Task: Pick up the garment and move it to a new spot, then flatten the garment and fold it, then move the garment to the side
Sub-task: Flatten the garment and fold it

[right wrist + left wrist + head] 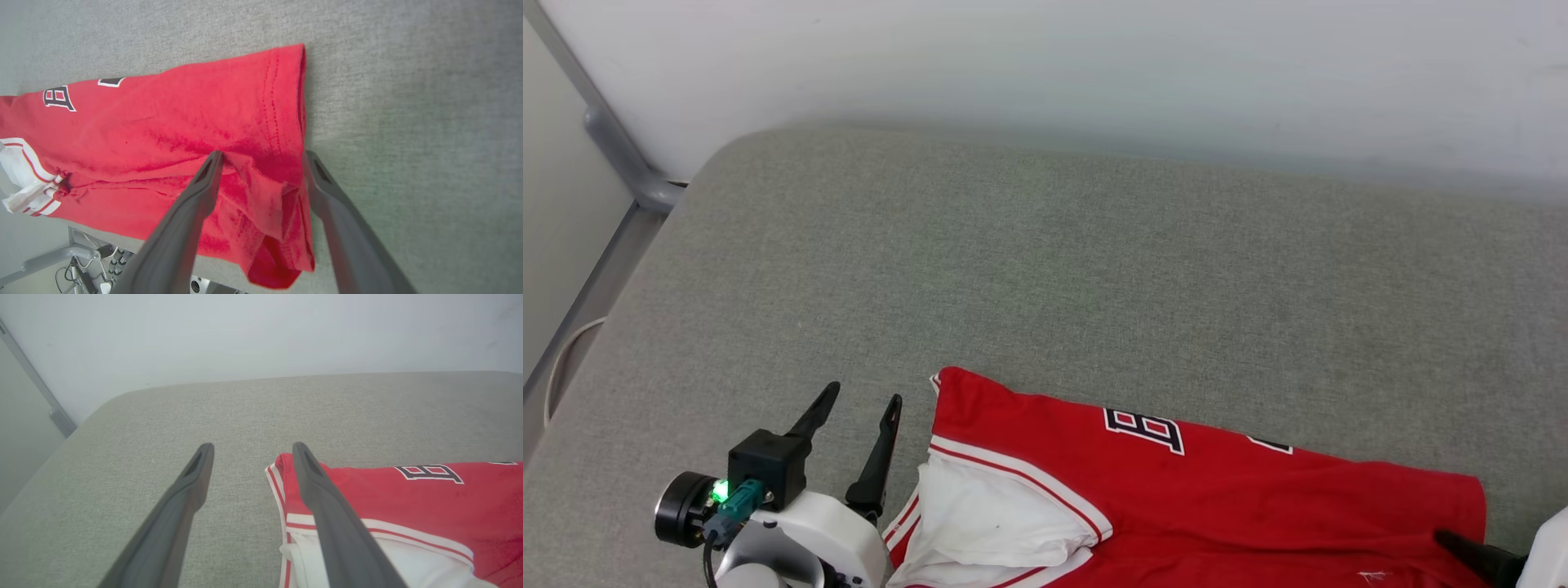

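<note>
The garment (1258,506), a red shirt with a white sleeve (996,514) and black white-outlined lettering, lies folded at the near edge of the grey padded surface (1045,269). My left gripper (859,408) stands open just left of the garment's striped corner, nothing between its fingers; in the left wrist view the gripper (252,451) has its right finger (327,506) over the garment (408,498). My right gripper (262,157) is open, its fingers straddling the hem end of the garment (184,114), with rumpled cloth between them. One dark fingertip (1474,555) shows by the garment's right end.
A pale wall runs behind the surface, and a grey metal rail (621,155) stands at the far left. The garment's lower edge lies just inside the surface's front edge, below which a frame and cables (81,265) show. Bare grey surface stretches behind and to the left.
</note>
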Robot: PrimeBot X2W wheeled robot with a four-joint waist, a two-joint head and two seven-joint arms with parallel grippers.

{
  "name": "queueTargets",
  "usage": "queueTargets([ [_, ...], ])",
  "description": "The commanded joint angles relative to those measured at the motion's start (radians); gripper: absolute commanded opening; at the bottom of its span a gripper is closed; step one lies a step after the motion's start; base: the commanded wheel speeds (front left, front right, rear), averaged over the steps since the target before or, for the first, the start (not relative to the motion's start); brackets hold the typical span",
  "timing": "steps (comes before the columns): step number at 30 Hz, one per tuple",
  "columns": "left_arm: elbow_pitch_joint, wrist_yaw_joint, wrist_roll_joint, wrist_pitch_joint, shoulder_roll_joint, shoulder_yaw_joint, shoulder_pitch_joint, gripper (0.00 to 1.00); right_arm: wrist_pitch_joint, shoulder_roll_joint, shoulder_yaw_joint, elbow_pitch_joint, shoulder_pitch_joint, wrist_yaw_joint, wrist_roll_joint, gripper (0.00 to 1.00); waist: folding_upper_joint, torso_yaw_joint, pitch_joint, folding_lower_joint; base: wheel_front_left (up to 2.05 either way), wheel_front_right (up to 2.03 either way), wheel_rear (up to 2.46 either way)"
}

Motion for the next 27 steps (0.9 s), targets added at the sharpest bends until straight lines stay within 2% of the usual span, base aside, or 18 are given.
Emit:
queueTargets([
  [1,0.005,-0.001,0.018,-0.006,-0.001,0.012,0.011,1.0,0.005,0.013,-0.016,0.001,-0.022,-0.001,-0.012,1.0,-0.0001,0.011,0.016,0.0,0.0,0.0,0.0],
  [8,0.009,-0.036,0.083,-0.008,-0.025,0.085,0.035,1.0,0.038,0.072,-0.067,0.049,-0.045,-0.001,-0.055,1.0,-0.0001,0.033,0.052,0.0,0.0,0.0,0.0],
  [14,0.022,-0.069,0.116,-0.007,-0.043,0.133,0.048,1.0,0.068,0.11,0.002,0.097,-0.04,-0.001,-0.07,1.0,-0.0001,0.035,0.058,0.0,0.0,0.0,0.0],
  [22,0.053,-0.106,0.138,-0.006,-0.065,0.155,0.054,1.0,0.034,0.131,0.077,0.152,-0.053,-0.001,-0.065,1.0,-0.0001,0.024,0.049,0.0,0.0,0.0,0.0],
  [23,0.056,-0.112,0.139,-0.006,-0.067,0.157,0.055,1.0,0.027,0.127,0.083,0.158,-0.052,-0.001,-0.066,0.95,-0.0001,0.023,0.048,0.0,0.0,0.0,0.0],
  [24,0.06,-0.113,0.14,-0.006,-0.069,0.158,0.056,1.0,0.019,0.122,0.085,0.163,-0.052,-0.001,-0.068,0.36,-0.0001,0.021,0.048,0.0,0.0,0.0,0.0],
  [25,0.063,-0.114,0.14,-0.006,-0.07,0.16,0.056,1.0,0.009,0.116,0.087,0.168,-0.055,-0.001,-0.07,0.0,-0.0001,0.02,0.047,0.0,0.0,0.0,0.0],
  [27,0.069,-0.118,0.141,-0.006,-0.073,0.164,0.057,1.0,-0.007,0.101,0.095,0.176,-0.055,-0.001,-0.07,0.0,-0.0001,0.017,0.045,0.0,0.0,0.0,0.0],
])
